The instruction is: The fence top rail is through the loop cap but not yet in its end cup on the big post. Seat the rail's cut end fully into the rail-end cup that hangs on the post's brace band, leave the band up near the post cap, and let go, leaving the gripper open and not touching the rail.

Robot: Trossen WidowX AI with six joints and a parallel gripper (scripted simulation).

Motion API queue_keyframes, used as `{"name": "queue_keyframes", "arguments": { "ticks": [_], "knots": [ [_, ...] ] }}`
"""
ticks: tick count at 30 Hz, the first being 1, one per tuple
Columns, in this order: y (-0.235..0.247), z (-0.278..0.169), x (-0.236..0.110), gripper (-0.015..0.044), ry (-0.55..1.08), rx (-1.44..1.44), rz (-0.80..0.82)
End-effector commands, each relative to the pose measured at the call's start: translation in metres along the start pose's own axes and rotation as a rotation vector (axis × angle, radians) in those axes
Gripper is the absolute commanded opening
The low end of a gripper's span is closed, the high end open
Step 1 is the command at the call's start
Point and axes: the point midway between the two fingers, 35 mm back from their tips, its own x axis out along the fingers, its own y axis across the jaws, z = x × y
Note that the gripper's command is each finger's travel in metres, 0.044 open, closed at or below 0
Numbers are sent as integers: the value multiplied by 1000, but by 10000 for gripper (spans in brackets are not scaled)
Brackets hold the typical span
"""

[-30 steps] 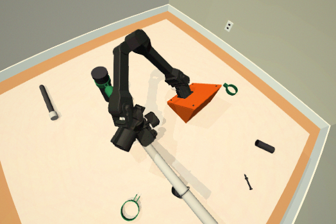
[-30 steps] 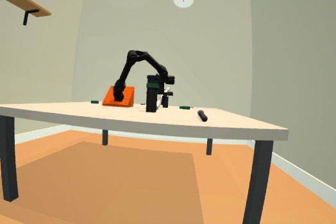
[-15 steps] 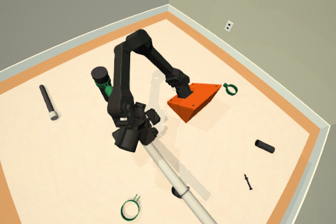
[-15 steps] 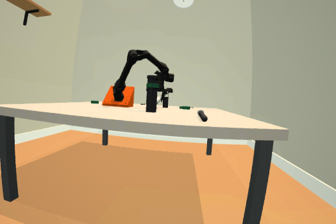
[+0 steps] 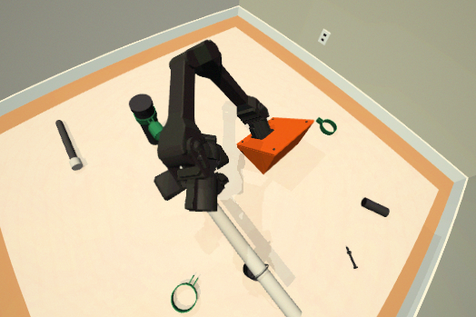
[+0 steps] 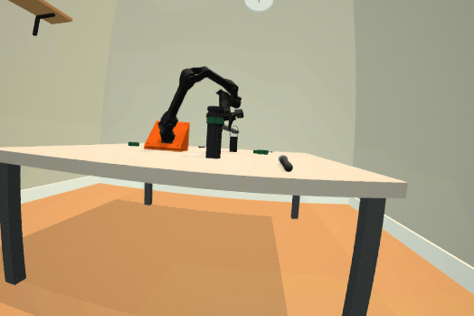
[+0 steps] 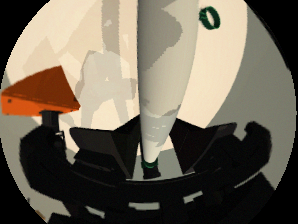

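The off-white rail (image 5: 254,260) (image 6: 232,129) (image 7: 167,50) slopes across the table through the loop cap (image 5: 260,272) on the short dark post (image 6: 233,144). The big dark post (image 5: 141,105) (image 6: 213,141) stands upright, its green brace band (image 6: 214,120) high near the cap. The green rail-end cup (image 5: 155,131) hangs from the band. My gripper (image 5: 193,173) (image 7: 153,117) is shut on the rail near its cut end. In the wrist view the rail's far end meets a green rim (image 7: 149,164) in front of a dark shape; how deep it sits is hidden.
My arm rises from the orange wedge base (image 5: 286,136) (image 6: 176,138) (image 7: 45,92). A small green ring (image 5: 328,126) (image 7: 211,18), black tube (image 5: 375,207), bolt (image 5: 352,258), large green band (image 5: 184,298) and dark rod with a pale end (image 5: 67,141) lie around.
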Motion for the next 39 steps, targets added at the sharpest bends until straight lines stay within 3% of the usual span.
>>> {"name": "queue_keyframes", "arguments": {
  "ticks": [1,39],
  "knots": [
    [-3,-4,-5,0,21,2,-23],
    [-6,-7,-4,0,6,1,-3]
  ]
}}
